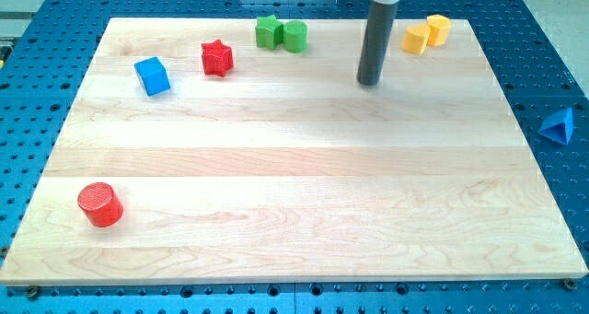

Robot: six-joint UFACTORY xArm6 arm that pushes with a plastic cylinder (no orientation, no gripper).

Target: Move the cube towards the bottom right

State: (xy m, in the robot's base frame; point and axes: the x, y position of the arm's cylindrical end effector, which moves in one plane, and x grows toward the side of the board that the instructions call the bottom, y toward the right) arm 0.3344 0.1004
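Note:
A blue cube (pixel 153 76) sits on the wooden board (pixel 294 167) near the view's upper left. My tip (pixel 369 82) rests on the board in the upper middle-right, far to the right of the blue cube and touching no block. A red star block (pixel 217 58) lies just right of the cube.
Two green blocks (pixel 281 33) sit together at the top middle. Two yellow blocks (pixel 426 34) sit at the top right, right of my tip. A red cylinder (pixel 99 204) stands at the lower left. A blue triangular block (pixel 558 126) lies off the board at the right.

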